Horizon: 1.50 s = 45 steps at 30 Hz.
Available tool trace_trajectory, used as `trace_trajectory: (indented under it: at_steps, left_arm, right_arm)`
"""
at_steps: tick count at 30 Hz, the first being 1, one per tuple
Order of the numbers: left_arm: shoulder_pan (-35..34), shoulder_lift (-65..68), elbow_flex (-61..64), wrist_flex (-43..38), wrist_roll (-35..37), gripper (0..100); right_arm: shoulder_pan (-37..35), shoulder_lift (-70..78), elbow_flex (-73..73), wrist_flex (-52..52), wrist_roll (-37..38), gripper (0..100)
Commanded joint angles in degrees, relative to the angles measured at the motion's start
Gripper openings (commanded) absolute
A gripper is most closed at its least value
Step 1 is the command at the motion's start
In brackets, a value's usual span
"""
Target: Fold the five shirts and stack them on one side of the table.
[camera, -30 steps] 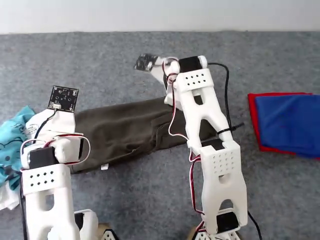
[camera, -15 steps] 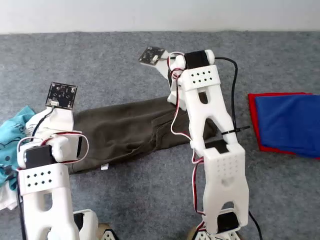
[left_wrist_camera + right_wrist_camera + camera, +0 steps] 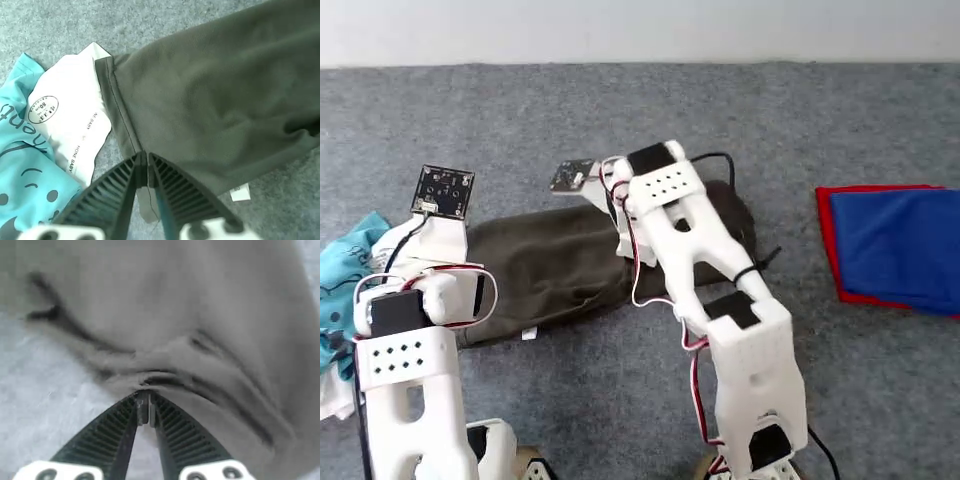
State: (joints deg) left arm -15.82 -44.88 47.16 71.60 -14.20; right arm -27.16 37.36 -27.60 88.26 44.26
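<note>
A dark olive shirt lies across the middle of the grey table. My left gripper is shut above the shirt's hemmed end, beside a white shirt and a teal printed shirt. My right gripper is shut on a bunched fold of the olive cloth, and wrinkles spread out from the pinch. In the high view the right arm lies over the shirt's right half. At the right edge, a folded blue shirt rests on a folded red one.
The teal shirt and the white shirt are heaped at the table's left edge beside the left arm. Bare grey table stretches behind the olive shirt, with more between it and the blue-red stack.
The right arm has swung left and nearer. The left arm has stayed put.
</note>
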Motion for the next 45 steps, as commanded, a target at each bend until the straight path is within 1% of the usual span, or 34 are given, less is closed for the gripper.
trace_trajectory:
  at_steps: [1, 3, 7, 12, 15, 16, 18, 21, 24, 26, 29, 32, 35, 41, 45]
  left_arm:
    - [-0.4, -0.9, -2.1, -0.1, 0.0, 2]
    - [-0.4, -0.9, -2.1, -0.2, 0.0, 2]
    - [-0.3, -0.9, -2.1, -1.1, -0.1, 2]
    - [-0.3, 1.7, -2.9, -1.0, 0.2, 2]
    - [-0.3, 9.3, -6.1, -0.8, 0.8, 7]
    - [-0.5, 12.7, -8.0, -0.8, 2.0, 8]
    - [-3.1, 19.8, -12.5, -0.7, 5.9, 9]
    - [-7.5, 29.9, -20.8, 2.1, 10.3, 9]
    - [-11.3, 38.3, -27.8, 5.3, 11.4, 12]
    - [-13.7, 42.5, -31.4, 5.1, 10.8, 14]
    - [-16.8, 47.2, -34.9, 1.8, 9.8, 14]
    - [-19.2, 52.0, -35.1, -2.2, 7.7, 14]
    - [-19.7, 56.7, -35.3, -6.9, 7.6, 14]
    - [-19.9, 65.1, -36.4, -19.0, 15.4, 17]
    - [-20.0, 70.8, -36.4, -24.4, 16.9, 16]
  right_arm:
    - [-0.4, 1.4, -1.0, -3.4, -1.7, 0.8]
    - [-0.3, 1.9, -2.0, -4.2, -3.4, 0.8]
    - [-0.1, 1.3, -3.9, -2.7, -4.0, 0.8]
    - [0.1, -4.3, -11.2, 10.9, -3.7, 0.8]
    - [1.6, -7.8, -13.5, 14.2, -3.8, 0.8]
    - [2.2, -8.9, -13.7, 14.3, -3.8, 0.8]
    - [3.8, -10.8, -13.8, 14.3, -3.8, 0.8]
    - [5.6, -11.7, -13.8, 14.4, -3.8, 0.8]
    - [6.7, -11.6, -13.8, 14.4, -4.0, 0.8]
    - [6.9, -11.6, -13.8, 14.4, -4.0, 0.8]
    - [6.5, -11.6, -13.8, 14.3, -4.0, 0.8]
    - [6.5, -11.6, -13.8, 14.3, -4.0, 0.8]
    - [6.8, -11.6, -13.7, 14.4, -4.0, 0.8]
    - [6.5, -8.6, -13.8, 14.3, -4.0, 0.8]
    - [6.5, -7.5, -13.8, 14.3, -4.0, 0.8]
